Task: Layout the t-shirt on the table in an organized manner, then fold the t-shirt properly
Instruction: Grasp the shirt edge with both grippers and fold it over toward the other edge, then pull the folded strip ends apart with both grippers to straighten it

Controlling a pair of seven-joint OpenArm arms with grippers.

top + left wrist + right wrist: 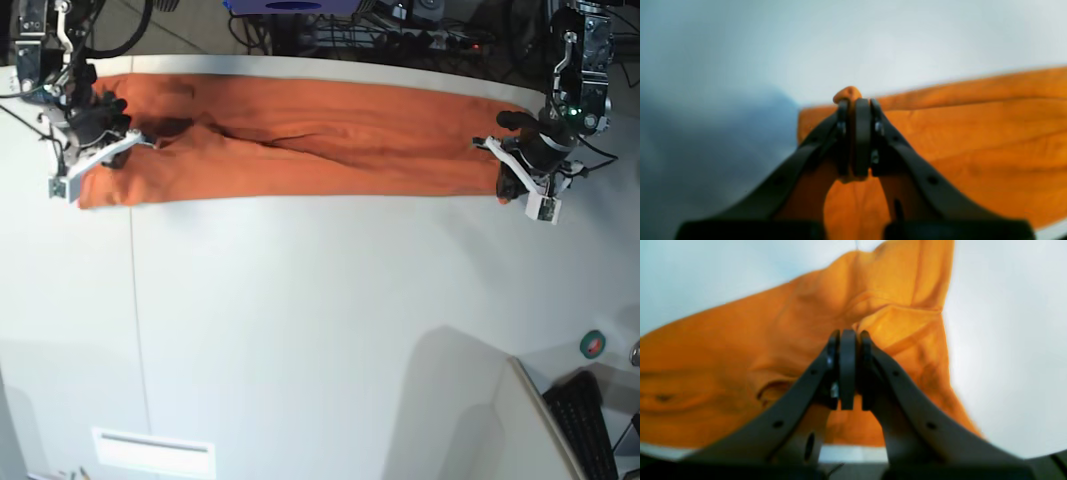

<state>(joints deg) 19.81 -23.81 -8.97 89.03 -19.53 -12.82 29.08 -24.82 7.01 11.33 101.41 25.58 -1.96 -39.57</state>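
The orange t-shirt (330,140) lies pulled out into a long flat band across the far side of the off-white table (320,320). My left gripper (512,168) is at the band's right end. In the left wrist view it (855,103) is shut on a corner of the t-shirt (973,140), and a small nub of cloth pokes out above the fingertips. My right gripper (108,140) is at the band's left end. In the right wrist view it (847,336) is shut against a bunched fold of the t-shirt (723,350). The neck tag is hidden.
A thin dark seam (135,300) runs down the table's left part. A black keyboard (590,420) and a green tape roll (593,345) sit at the front right beside a pale panel (470,400). Cables and equipment line the far edge.
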